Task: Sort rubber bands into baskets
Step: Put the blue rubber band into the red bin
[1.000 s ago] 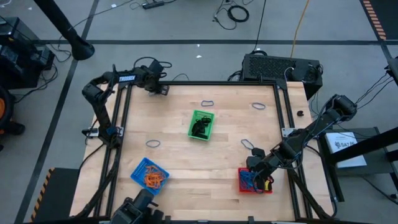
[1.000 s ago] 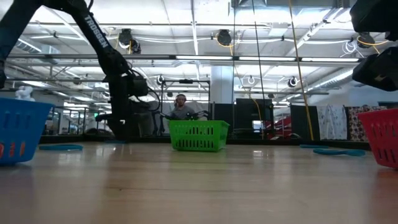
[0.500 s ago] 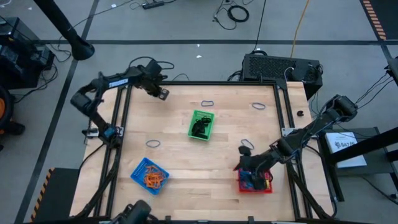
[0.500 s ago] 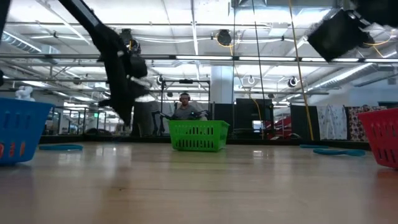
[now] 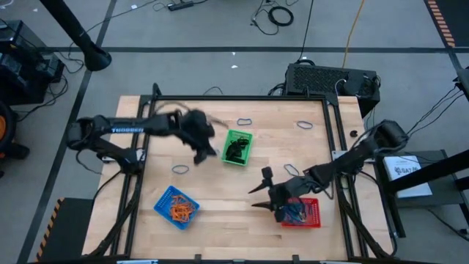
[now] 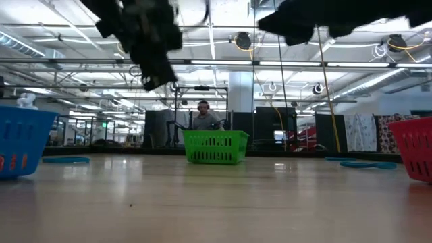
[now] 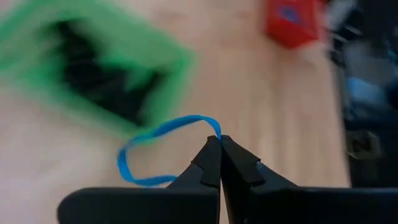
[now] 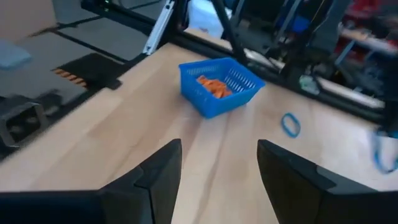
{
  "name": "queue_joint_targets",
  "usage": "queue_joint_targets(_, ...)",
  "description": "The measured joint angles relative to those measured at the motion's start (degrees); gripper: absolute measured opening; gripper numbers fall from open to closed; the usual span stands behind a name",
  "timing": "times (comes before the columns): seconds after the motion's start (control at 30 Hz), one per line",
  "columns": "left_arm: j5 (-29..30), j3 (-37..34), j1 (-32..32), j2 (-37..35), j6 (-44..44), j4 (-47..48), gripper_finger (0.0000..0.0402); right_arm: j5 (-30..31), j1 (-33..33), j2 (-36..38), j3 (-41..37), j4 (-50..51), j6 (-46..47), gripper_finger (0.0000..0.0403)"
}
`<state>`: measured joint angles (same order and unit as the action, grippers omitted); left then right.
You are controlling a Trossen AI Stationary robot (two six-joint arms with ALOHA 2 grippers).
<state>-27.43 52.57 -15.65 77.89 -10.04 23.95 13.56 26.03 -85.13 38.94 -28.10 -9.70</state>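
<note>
Left gripper (image 7: 220, 140) pinches a blue rubber band (image 7: 155, 149); right gripper (image 8: 219, 163) part open (no legible writing)

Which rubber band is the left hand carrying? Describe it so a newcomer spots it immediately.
Start at the green basket in the middle of the table. Just beside it the left hand hangs above the wood, shut on a blue rubber band. It is the only band dangling from fingertips; the others lie on the table or in baskets.
</note>
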Motion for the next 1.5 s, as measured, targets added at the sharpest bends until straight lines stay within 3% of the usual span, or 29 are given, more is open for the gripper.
queue_joint_targets(0.27, 0.2, -0.8, 19.5, 2.1, -0.1, -17.5, 0.0002, 0.1, -3.1, -7.5, 0.0, -15.4, -7.9, 0.0203)
queue_joint_targets(0.5, 4.4, -0.8, 27.1, 4.2, -0.1, -28.3, 0.0002, -0.4, -5.8, -11.2, 0.0, -25.5, -8.3, 0.0203)
queue_joint_targets(0.7, 8.3, -0.7, 28.7, 6.1, 0.4, -31.1, 0.0002, -6.4, -7.6, -11.7, 0.0, -26.9, -3.4, 0.0203)
queue_joint_targets(1.03, 8.6, -0.7, 28.6, 10.0, 0.5, -38.6, 0.0002, -10.8, -9.6, -11.7, 1.7, -24.3, -2.4, 0.0203)
queue_joint_targets(1.5, 10.9, -0.7, 28.0, 10.4, 1.3, -39.0, 0.0002, -11.0, -9.6, -11.8, 1.8, -19.6, 0.5, 0.0161)
